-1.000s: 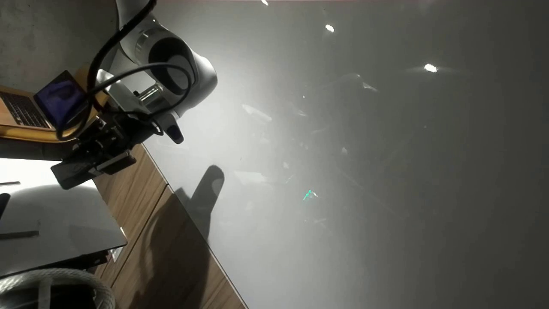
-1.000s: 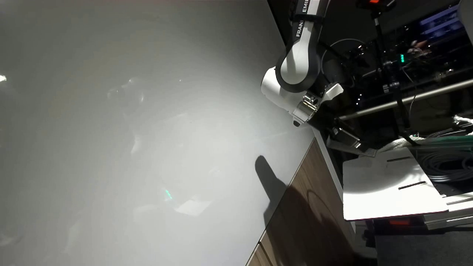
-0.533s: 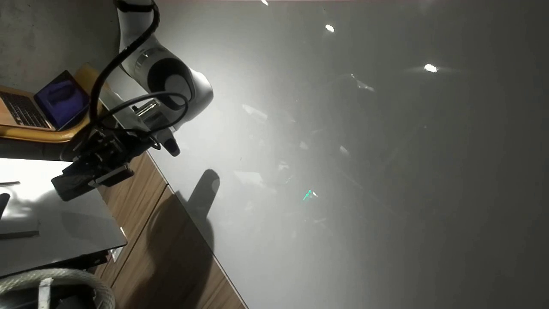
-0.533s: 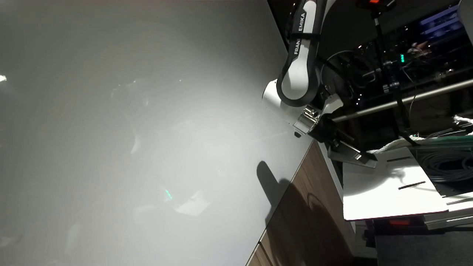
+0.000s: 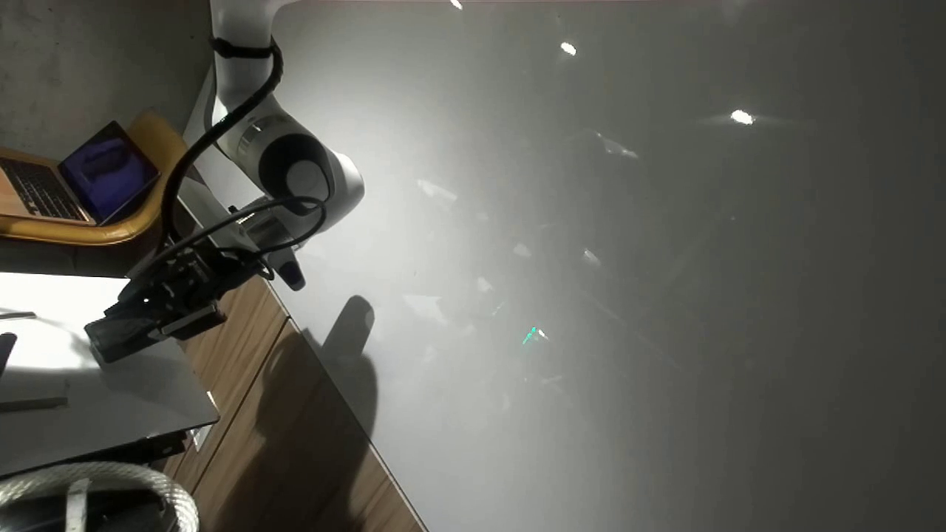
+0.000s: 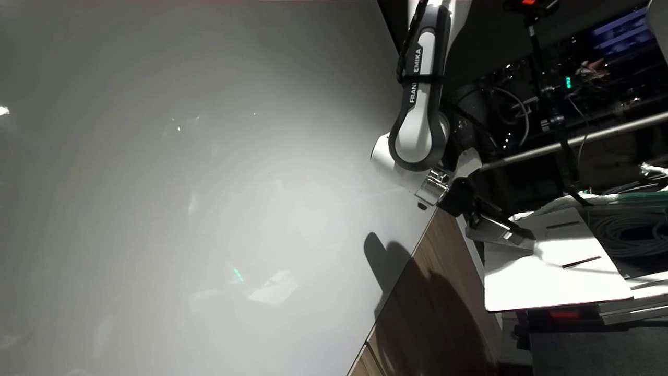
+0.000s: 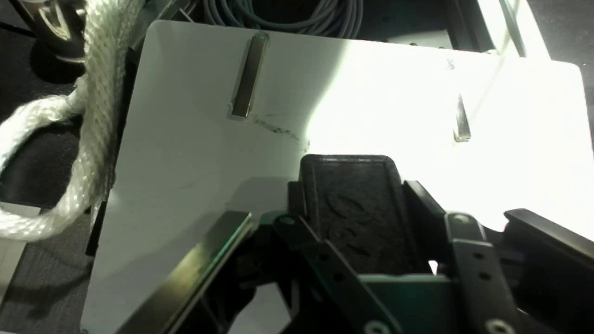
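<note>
My gripper is shut on a dark rectangular block with rounded corners and faint curved marks on its face. The fingers press on its two long sides, and its far end sticks out past them. The block also shows in both exterior views, at the end of the gripper. A white panel with two metallic strips lies beyond the block in the wrist view. The block overlaps this panel in both exterior views. I cannot tell whether they touch.
A large glossy grey surface borders wood panels. A laptop sits on a yellow chair. Thick white rope and coiled cables lie beside the panel. A metal pole crosses behind the arm.
The arm has moved steadily lower in both exterior views, bringing the gripper and block further over the white panel. The block stays in the gripper. The shadows have shifted with the arm.
</note>
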`<move>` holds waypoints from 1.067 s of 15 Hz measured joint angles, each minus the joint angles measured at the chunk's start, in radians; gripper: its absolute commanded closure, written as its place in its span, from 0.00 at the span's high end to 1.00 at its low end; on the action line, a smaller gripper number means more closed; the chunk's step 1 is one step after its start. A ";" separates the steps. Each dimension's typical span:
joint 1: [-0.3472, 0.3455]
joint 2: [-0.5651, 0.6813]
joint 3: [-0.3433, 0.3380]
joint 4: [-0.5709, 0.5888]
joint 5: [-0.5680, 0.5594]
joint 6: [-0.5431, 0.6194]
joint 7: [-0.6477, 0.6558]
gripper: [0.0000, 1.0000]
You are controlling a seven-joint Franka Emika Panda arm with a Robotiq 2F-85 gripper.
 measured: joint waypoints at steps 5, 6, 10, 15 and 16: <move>0.000 0.036 0.000 0.032 0.000 0.000 0.000 0.64; 0.000 0.040 0.000 0.034 0.000 0.000 0.001 0.72; 0.000 0.056 0.000 0.036 0.000 -0.001 0.001 0.86; -0.001 0.069 -0.002 0.036 0.000 -0.002 0.001 0.82; -0.002 0.072 -0.002 0.036 0.000 -0.003 0.001 0.81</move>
